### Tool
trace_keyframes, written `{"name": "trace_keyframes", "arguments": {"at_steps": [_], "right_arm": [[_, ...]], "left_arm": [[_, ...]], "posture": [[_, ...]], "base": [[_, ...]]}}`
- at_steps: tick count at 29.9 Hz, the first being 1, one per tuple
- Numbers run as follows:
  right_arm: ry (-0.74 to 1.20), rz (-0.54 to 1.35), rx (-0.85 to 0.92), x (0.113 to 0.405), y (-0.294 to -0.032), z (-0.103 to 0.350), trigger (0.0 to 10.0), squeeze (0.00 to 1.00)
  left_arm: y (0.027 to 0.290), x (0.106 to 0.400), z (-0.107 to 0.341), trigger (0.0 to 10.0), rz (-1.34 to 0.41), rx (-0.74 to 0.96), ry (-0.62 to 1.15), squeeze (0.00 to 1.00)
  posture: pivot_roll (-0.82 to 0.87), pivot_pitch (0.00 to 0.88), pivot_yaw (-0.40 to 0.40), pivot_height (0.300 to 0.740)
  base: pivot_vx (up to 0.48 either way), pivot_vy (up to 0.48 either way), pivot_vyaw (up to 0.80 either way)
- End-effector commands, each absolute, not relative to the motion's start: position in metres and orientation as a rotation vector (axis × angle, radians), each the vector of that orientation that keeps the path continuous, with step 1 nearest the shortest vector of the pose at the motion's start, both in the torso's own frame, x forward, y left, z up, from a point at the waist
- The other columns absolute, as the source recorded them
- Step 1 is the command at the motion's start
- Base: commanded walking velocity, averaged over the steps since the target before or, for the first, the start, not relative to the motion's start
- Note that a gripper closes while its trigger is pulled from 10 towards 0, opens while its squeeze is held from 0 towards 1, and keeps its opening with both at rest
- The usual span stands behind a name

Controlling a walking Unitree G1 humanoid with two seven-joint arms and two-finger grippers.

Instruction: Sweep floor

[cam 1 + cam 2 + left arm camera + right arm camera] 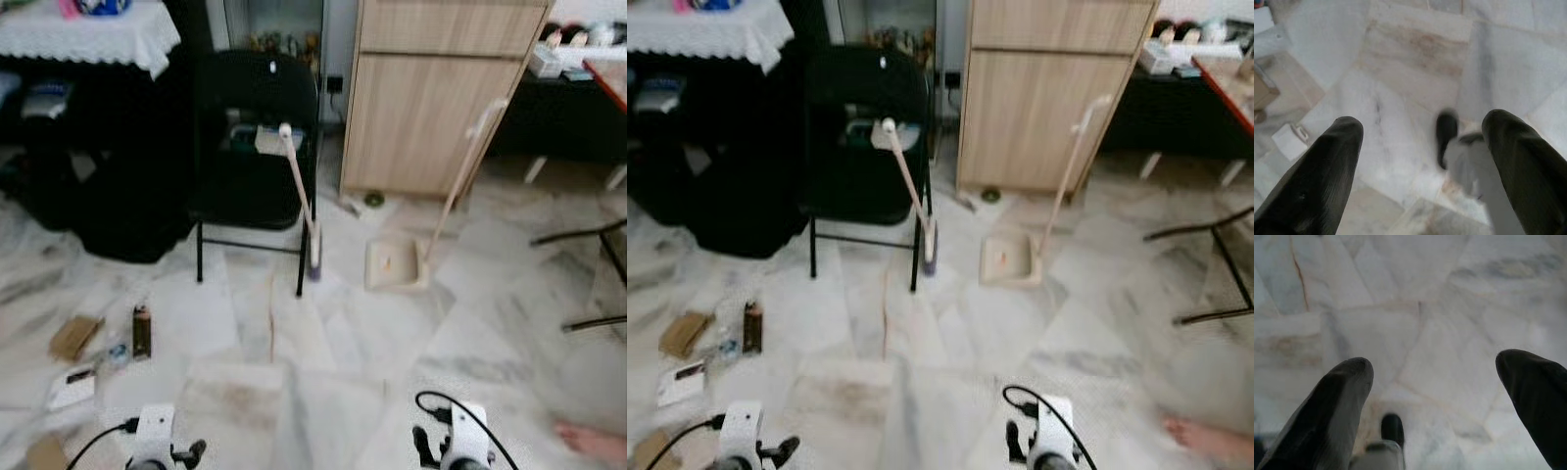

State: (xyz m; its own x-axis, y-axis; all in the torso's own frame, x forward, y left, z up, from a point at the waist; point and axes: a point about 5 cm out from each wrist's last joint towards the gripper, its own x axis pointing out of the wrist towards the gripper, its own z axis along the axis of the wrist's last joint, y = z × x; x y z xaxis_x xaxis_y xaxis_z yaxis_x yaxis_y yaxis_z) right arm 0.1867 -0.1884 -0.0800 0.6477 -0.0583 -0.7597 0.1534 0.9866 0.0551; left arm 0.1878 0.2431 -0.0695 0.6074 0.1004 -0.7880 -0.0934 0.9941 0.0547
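At the far left a table (147,44) with a white lace cloth stands against the wall, dark bags piled in the shade under it. On the marble floor (323,343) below and nearer the robot lies the litter: a flat piece of cardboard (75,337), a white card (72,390) close to it, and a small dark box (141,331) just beside them.

The left gripper (1420,152) hangs low over the tiles, its two black fingers (1317,176) spread wide apart with nothing between them. The arm's wrist shows at the bottom edge of the head view, near the litter.

Further back, a black folding chair (255,147) faces the robot. The broom (299,191) leans on the chair's right side, handle tip up by the seat back and head on the floor at the chair's front leg. Just right of it the dustpan (395,264) sits on the floor, its long handle tilted against the wooden cabinet (436,93) behind.

The right gripper (1435,396) also hangs over bare marble, fingers (1332,406) wide apart and holding nothing.

At the lower right a person's bare foot (593,441) rests on the floor, and a dark metal frame (588,274) stands at the right edge.
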Motion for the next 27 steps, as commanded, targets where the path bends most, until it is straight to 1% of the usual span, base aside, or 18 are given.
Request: {"name": "trace_keyframes", "arguments": {"at_steps": [1, 2, 14, 27], "right_arm": [[0.877, -0.121, 0.125, 0.1821, -0.1859, -0.0827, 10.0, 0.00], [0.877, -0.120, 0.124, 0.1823, -0.1859, -0.0826, 10.0, 0.00], [0.873, -0.119, 0.115, 0.1829, -0.1875, -0.0821, 10.0, 0.00], [0.887, -0.122, 0.118, 0.1789, -0.1883, -0.0841, 10.0, 0.00]], "left_arm": [[0.2449, 0.1854, -0.0704, 10.0, 0.119, 0.010, 0.923, 0.00], [0.2448, 0.1855, -0.0704, 10.0, 0.119, 0.010, 0.923, 0.00], [0.2438, 0.1865, -0.0702, 10.0, 0.113, 0.013, 0.922, 0.00], [0.2439, 0.1859, -0.0706, 10.0, 0.121, 0.021, 0.923, 0.00]], "posture": [[-0.01, 0.081, -0.018, 0.740], [-0.01, 0.081, -0.018, 0.740], [-0.02, 0.057, -0.018, 0.740], [-0.02, 0.068, -0.017, 0.740]], "base": [[0.428, 0.000, -0.77], [0.428, 0.000, -0.77], [0.427, 0.000, 0.00], [0.417, 0.000, 0.00]]}}
